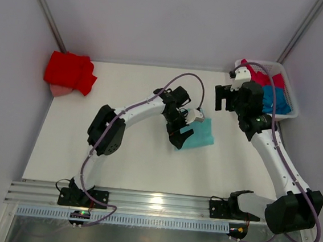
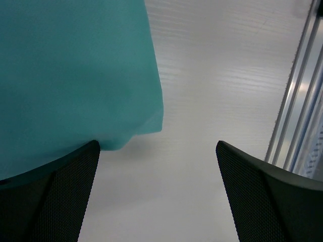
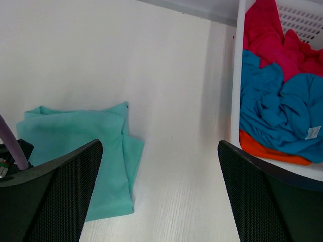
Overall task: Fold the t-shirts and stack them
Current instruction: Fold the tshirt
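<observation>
- The mint-teal t-shirt (image 1: 201, 134) is lying folded near the middle of the table (image 1: 117, 162), a little right of centre. In the right wrist view it is showing as a compact packet with layered edges.
- Your left gripper (image 1: 181, 133) is hovering at the shirt's left edge. Its jaws are standing wide apart with the shirt's edge and bare table showing between them, so it is gripping nothing. Cloth is overlapping one fingertip in the left wrist view, and you are not able to tell whether the two are touching.
- From that gripper the shirt is lying to the right and slightly far. Its longer side seems to be running near-left to far-right, but the left arm is hiding part of it.
- The left arm is sitting much nearer. Your right gripper (image 1: 225, 97) is hanging farther right, beside the white basket (image 1: 286, 70), also spread open and empty.
- The bright red t-shirt (image 1: 69, 71) is sitting bunched in the far left corner, well apart. Something pinkish is peeking out beneath it, too hidden to name.
- The blue t-shirt (image 3: 272, 106) and the crimson-pink t-shirt (image 3: 267, 35) are lying crumpled in the basket. An orange strip (image 3: 272, 154) is showing under the blue, mostly buried.
</observation>
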